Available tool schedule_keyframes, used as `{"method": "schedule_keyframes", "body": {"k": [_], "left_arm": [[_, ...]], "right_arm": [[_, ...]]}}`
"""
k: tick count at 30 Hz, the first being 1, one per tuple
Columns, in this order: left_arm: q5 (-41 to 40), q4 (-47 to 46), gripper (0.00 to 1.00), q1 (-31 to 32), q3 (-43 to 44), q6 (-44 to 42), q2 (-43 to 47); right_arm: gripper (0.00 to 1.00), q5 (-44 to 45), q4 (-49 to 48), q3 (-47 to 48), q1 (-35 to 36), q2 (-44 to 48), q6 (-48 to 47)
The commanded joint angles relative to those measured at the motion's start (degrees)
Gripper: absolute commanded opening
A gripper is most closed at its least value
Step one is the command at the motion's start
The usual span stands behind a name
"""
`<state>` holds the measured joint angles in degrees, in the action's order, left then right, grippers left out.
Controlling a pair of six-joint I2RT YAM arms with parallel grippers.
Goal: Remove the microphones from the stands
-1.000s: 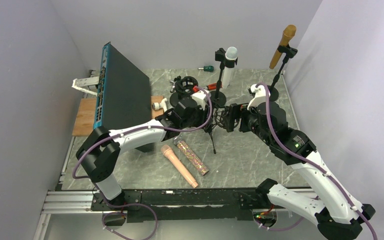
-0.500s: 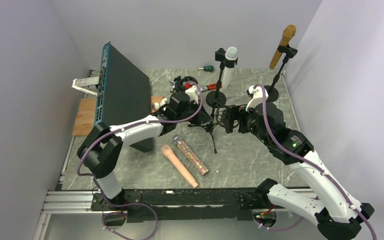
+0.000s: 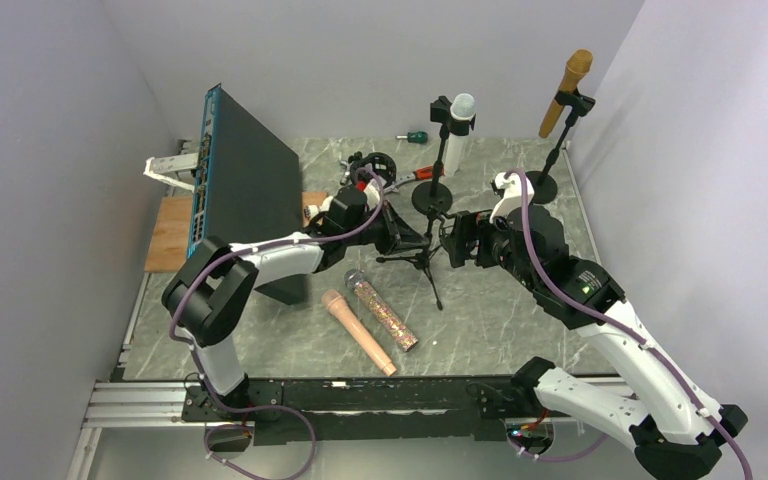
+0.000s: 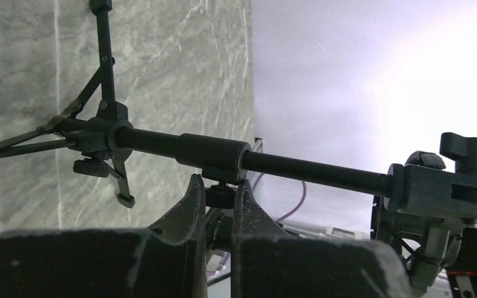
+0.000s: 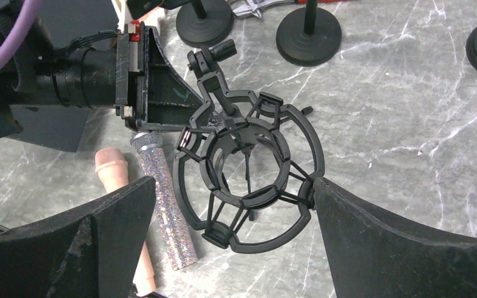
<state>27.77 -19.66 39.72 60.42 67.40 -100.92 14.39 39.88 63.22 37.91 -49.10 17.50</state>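
Tripod stand point(image 3: 422, 257): stood mid-worktop point(image 3: 500, 320) between the two arms, legs splayed. Pole point(image 4: 310, 169) ran at right angles to the marbled surface in the left wrist view.

Left jaws: drawn nearly together, fingers point(image 4: 189, 208) pinching the small knob point(image 4: 220, 197) under the pole's collar.

Shock mount point(image 5: 219, 87): sat at the stand's top, seen ring-on from the right wrist.

Right jaws: spread wide, one finger point(image 5: 372, 242) on either side of the mount. One tip sat just beside the ring's rim; could not tell whether touching.

Glitter microphone point(image 3: 385, 313): lay flat on the worktop near the tripod's feet, apart from the mount.

Pink microphone point(image 3: 360, 332): lay just beside the glitter one, roughly parallel.

White microphone point(image 3: 459, 120) and tan microphone point(image 3: 566, 90): sat clipped in separate round-based stands point(image 3: 433, 196) at the rear.

Black network switch point(image 3: 245, 190): stood tilted on edge at the left.
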Motion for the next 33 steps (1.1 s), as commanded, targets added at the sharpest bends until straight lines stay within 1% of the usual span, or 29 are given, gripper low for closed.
{"method": "schedule_keyframes", "body": {"k": [1, 4, 6, 8, 9, 10, 11, 12, 13, 15, 16, 18, 19, 20, 21, 25, 27, 30, 33], "left_arm": [[2.7, -5.2, 0.00, -0.5, -0.9, 10.2, -0.9], [1.9, -6.3, 0.00, -0.7, -2.3, 12.2, -1.0], [2.0, -10.9, 0.00, -1.0, -4.7, 15.9, -1.4], [2.5, -18.0, 0.01, -1.3, -7.4, 20.0, -2.3], [2.5, -22.5, 0.08, -1.2, -8.6, 21.2, -2.7], [2.5, -25.3, 0.20, -1.3, -9.3, 21.5, -2.8], [2.5, -26.5, 0.31, -1.3, -9.7, 20.9, -2.3], [2.5, -26.1, 0.39, -1.3, -9.9, 19.9, -1.5], [2.3, -24.7, 0.47, -1.2, -10.2, 17.9, -0.4], [2.1, -22.1, 0.58, -1.3, -10.3, 15.1, 2.0], [2.3, -20.4, 0.62, -1.3, -10.2, 12.9, 3.2], [2.6, -16.6, 0.65, -1.3, -10.4, 9.7, 5.7], [2.5, -15.8, 0.72, -1.2, -11.3, 8.7, 7.4], [2.2, -14.6, 0.74, -1.3, -12.2, 7.5, 9.1], [1.8, -13.1, 0.79, -1.3, -13.1, 6.2, 11.0], [0.5, -6.1, 0.80, -1.4, -15.8, -0.7, 19.3], [-0.5, 0.2, 0.80, -1.4, -15.1, -6.3, 24.1], [-1.3, 10.8, 0.80, -1.5, -10.7, -16.4, 30.9], [-2.7, 23.7, 0.80, -1.5, -3.0, -28.7, 36.9]], "right_arm": [[1.00, 0.1, -2.3, -0.1, -0.1, 0.6, -0.2], [1.00, 0.2, -2.1, 0.1, -0.1, 0.4, -0.3], [1.00, 0.3, -2.0, 0.1, -0.1, 0.5, -0.4], [1.00, 0.4, -1.9, 0.2, -0.1, 0.6, -0.3], [1.00, 0.5, -1.8, 0.3, -0.1, 0.6, -0.3], [1.00, 0.6, -1.7, 0.4, -0.1, 0.6, -0.3], [1.00, 0.6, -1.4, 0.7, -0.1, 0.5, -0.2], [1.00, 0.7, -1.0, 1.0, -0.2, 0.4, -0.1], [1.00, 0.8, -0.5, 1.6, -0.2, 0.2, 0.0], [1.00, 1.2, 0.7, 3.0, -0.2, -0.3, 0.2], [1.00, 1.5, 1.3, 3.8, -0.1, -0.6, 0.4], [1.00, 1.8, 2.3, 5.2, -0.2, -1.1, 0.9], [1.00, 1.9, 2.6, 5.8, -0.1, -1.4, 1.2], [1.00, 1.8, 2.9, 6.3, -0.1, -1.8, 1.6], [1.00, 1.6, 3.1, 6.8, -0.2, -2.3, 1.9], [1.00, 0.3, 4.0, 8.8, -0.1, -4.1, 3.2], [1.00, -0.5, 4.2, 9.1, -0.1, -4.6, 3.8], [1.00, -2.8, 4.2, 8.5, -0.1, -5.6, 4.1], [1.00, -3.8, 5.8, 9.0, 0.0, -8.4, 3.4]]}}
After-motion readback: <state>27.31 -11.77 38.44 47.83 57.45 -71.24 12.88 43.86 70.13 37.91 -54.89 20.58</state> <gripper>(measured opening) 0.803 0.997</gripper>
